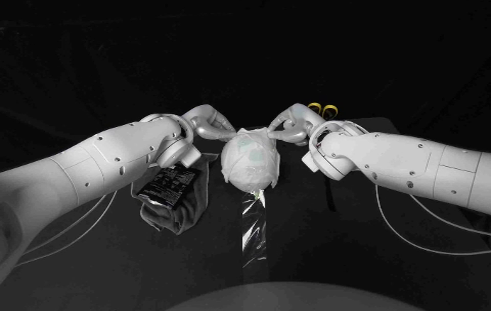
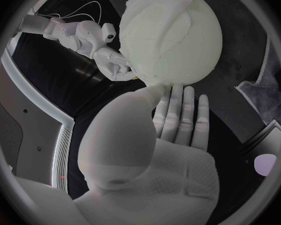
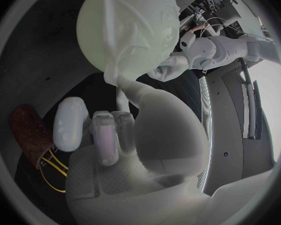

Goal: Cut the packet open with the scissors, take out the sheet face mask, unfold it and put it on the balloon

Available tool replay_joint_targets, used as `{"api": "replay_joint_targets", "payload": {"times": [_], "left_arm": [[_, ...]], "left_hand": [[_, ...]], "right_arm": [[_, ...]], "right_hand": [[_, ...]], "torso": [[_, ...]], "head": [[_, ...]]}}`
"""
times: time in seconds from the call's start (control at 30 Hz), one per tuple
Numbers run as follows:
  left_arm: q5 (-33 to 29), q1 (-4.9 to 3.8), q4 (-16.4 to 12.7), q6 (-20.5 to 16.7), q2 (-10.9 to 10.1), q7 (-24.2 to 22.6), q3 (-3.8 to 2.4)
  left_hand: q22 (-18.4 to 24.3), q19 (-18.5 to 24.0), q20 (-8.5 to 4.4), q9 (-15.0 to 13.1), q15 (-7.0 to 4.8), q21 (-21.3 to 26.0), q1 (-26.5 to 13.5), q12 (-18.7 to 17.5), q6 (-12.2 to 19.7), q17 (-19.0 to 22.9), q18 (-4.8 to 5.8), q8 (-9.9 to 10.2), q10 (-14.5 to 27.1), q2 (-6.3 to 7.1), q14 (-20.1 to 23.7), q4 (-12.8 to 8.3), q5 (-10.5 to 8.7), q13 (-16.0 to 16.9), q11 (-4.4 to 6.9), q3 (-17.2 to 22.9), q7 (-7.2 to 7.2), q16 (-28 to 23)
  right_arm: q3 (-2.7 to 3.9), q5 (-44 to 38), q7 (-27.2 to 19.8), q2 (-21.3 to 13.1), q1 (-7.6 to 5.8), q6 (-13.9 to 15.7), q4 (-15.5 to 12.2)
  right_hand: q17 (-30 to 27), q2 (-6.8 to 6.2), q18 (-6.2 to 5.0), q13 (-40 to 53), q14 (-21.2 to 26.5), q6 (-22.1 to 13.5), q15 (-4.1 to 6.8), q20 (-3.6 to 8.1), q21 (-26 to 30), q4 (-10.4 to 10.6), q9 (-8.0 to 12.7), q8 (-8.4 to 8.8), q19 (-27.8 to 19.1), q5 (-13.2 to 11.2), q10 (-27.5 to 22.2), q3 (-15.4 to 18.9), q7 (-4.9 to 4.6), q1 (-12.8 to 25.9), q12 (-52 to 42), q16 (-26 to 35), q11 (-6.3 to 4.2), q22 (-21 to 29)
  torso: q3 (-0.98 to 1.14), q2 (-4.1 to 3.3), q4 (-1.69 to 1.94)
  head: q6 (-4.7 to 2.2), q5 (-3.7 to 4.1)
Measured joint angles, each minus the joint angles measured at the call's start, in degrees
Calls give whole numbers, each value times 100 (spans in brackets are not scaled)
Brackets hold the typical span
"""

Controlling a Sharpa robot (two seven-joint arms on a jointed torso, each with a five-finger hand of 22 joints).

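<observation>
The pale balloon [image 1: 250, 160] stands at the table's middle with the white sheet face mask [image 1: 245, 148] draped over it. My left hand [image 1: 210, 123] is at the balloon's far left side; its fingers [image 2: 181, 117] lie straight and apart, and its thumb touches the balloon [image 2: 172, 35]. My right hand [image 1: 289, 123] is at the far right side; its fingers [image 3: 106, 132] are curled, and its thumb and fingers pinch the edge of the mask [image 3: 119, 97]. The black packet [image 1: 169, 183] lies left of the balloon. The yellow-handled scissors [image 1: 322, 108] lie behind my right hand.
A dark cloth [image 1: 182, 208] lies under the packet at the left. A clear plastic strip [image 1: 250, 229] hangs from the balloon towards the table's front. The scissors' yellow loops [image 3: 50, 172] lie next to a brown piece [image 3: 28, 130].
</observation>
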State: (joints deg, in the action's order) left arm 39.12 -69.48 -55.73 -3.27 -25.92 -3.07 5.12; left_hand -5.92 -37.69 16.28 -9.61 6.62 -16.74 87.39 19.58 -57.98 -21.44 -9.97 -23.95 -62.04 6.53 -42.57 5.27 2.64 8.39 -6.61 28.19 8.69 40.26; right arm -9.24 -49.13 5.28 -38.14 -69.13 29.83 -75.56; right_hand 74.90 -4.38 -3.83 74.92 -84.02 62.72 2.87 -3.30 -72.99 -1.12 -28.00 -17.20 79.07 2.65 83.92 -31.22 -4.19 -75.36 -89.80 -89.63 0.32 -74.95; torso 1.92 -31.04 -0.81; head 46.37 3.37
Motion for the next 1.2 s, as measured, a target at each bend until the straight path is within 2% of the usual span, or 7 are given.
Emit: {"api": "replay_joint_targets", "payload": {"times": [0.13,0.27,0.43,0.57,0.63,0.8,1.2], "left_arm": [[36,0,-2,-112,0,-67,0],[37,2,-4,-209,0,-127,1],[-5,5,-3,-346,-6,-205,2],[-58,6,-4,-469,-17,-269,3],[-89,6,-6,-540,-23,-304,3],[-142,7,-6,-694,-30,-370,2],[-21,8,-17,-744,-12,-292,3]], "left_hand": [[-68,-96,-17,-16,-79,-122,-82,162,-65,-2,-1,-82,-67,-74,-138,-74,-14,83,65,74,-49,50],[-107,-134,-19,-16,-118,-184,-127,253,-65,-2,1,-128,-67,-98,-178,-118,-16,141,65,118,-49,79],[-144,-134,-19,-16,-100,-248,-202,328,-64,12,4,-143,-64,-117,-199,-148,-1,200,68,196,-49,79],[-197,-170,-24,-16,-112,-337,-302,419,-49,26,7,-203,-11,-122,-212,-180,-1,261,116,322,-63,78],[-257,-226,-10,-16,-148,-437,-346,501,-21,27,9,-263,18,-139,-248,-223,-2,313,103,376,-88,146],[-379,-180,-12,-17,-148,-614,-465,675,111,17,16,-376,136,-154,-248,-330,-3,418,98,586,-61,206],[-636,56,-20,-23,-129,-962,-670,932,276,16,22,-469,333,-139,-185,-534,-3,565,70,916,-20,316]], "right_arm": [[0,0,1,-6,-2,3,-2],[0,1,2,-12,-2,6,-5],[0,1,4,-27,-1,10,-6],[0,1,5,-41,-1,14,-14],[0,1,6,-46,-1,16,-18],[0,1,6,-52,-1,35,-30],[0,1,0,-55,-1,154,-20]], "right_hand": [[1,0,0,1,0,-3,0,0,0,0,-1,3,0,-1,0,0,-2,0,0,-13,0,0],[1,0,0,2,0,-14,-1,0,0,0,-2,-18,0,-1,0,0,3,0,1,-17,0,2],[5,-8,0,3,1,-18,-1,0,0,-3,-5,-20,0,-2,0,-34,1,7,1,-17,0,5],[5,-8,0,3,1,-25,-1,0,0,-2,-30,-20,0,-3,0,-36,-4,7,7,-17,0,4],[5,-8,0,2,1,-26,-1,0,0,-2,-32,-19,0,-3,0,-35,-3,7,9,-16,0,4],[5,-8,1,0,1,-18,-1,0,0,-2,-33,-16,0,-3,0,-35,19,7,11,-13,0,2],[0,-23,1,0,2,2,-2,0,0,-3,-34,-32,0,-15,0,-36,0,22,0,-13,0,0]], "torso": [[1,0,-2],[1,0,-2],[-1,-1,-2],[-1,-1,-2],[-1,-1,-2],[-1,-1,-2],[0,-1,0]], "head": [[4,-3],[8,-3],[8,0],[6,3],[1,4],[-4,10],[-16,12]]}}
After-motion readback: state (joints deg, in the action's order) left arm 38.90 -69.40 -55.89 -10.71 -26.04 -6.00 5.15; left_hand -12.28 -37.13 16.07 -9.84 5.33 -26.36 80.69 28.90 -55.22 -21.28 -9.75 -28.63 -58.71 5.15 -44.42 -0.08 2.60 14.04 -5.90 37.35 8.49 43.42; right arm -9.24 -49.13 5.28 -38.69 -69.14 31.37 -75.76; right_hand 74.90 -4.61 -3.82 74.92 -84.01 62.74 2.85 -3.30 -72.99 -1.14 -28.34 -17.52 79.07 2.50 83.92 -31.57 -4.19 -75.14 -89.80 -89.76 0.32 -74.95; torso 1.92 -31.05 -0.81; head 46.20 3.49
